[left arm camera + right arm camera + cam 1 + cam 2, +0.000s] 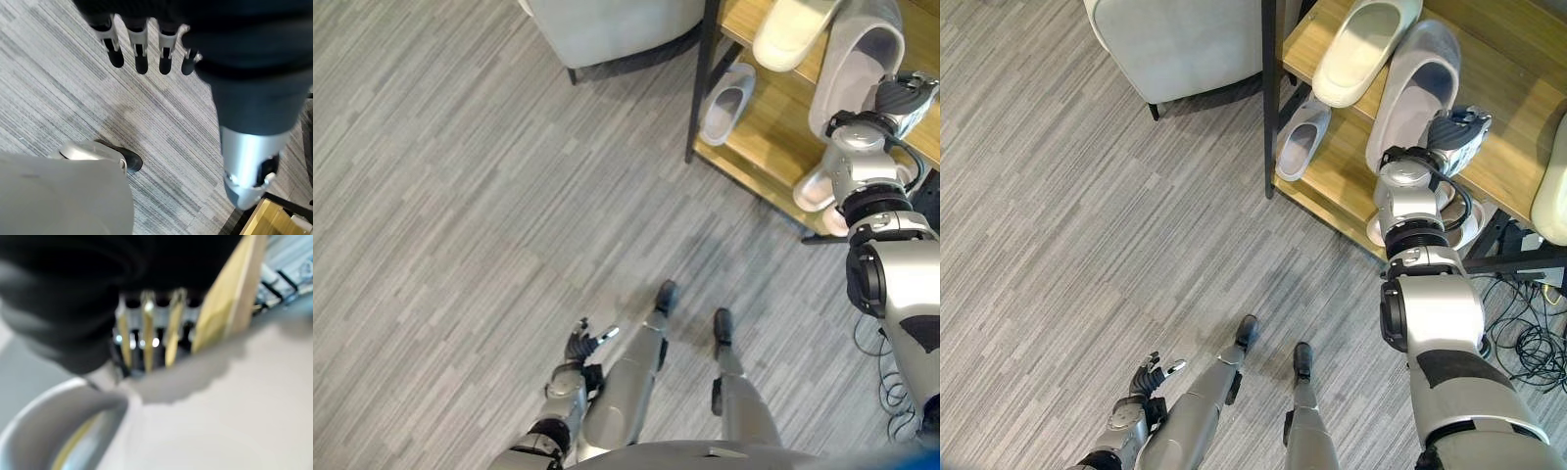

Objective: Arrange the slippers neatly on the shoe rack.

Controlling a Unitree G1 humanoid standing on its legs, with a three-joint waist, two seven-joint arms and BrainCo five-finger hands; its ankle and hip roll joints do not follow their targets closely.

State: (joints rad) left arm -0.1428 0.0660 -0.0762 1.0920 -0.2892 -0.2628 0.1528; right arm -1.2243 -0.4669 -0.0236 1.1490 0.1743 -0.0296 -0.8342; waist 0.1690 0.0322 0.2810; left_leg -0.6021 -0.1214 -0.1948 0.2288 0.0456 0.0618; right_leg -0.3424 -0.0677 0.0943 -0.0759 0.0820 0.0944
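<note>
The grey slipper [1415,83] lies on the top shelf of the shoe rack [1518,166], its long axis slanting from the shelf's front edge towards the back, toe end at the back, opening facing up. The right hand [1457,132] rests against its heel end; whether the fingers grip it I cannot tell. Just beside it, touching, a cream slipper [1363,49] lies on the same slant. On the lower shelf sit one small grey slipper [1302,137] and a pale pink pair [822,196], partly hidden behind the arm. The left hand [585,343] hangs low over the floor [460,196], fingers loosely spread, holding nothing. A grey chair [1175,39] stands left of the rack.
</note>
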